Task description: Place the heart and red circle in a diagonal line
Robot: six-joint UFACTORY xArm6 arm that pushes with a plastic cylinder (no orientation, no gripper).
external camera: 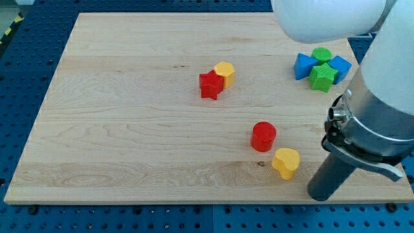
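A yellow heart (286, 162) lies near the view's bottom right of the wooden board (129, 129). A red circle (263, 136) sits just up and to the left of it, the two close but slightly apart. My tip (319, 195) rests on the board to the right of and a little below the heart, a short gap away from it. The rod rises from the tip up into the arm's grey and white body at the view's right.
A red star (211, 85) touches a yellow hexagon (224, 74) near the board's middle top. At the top right, a green circle (321, 55), a green star (322, 77) and two blue blocks (303, 65) (340, 66) cluster together, clear of the arm.
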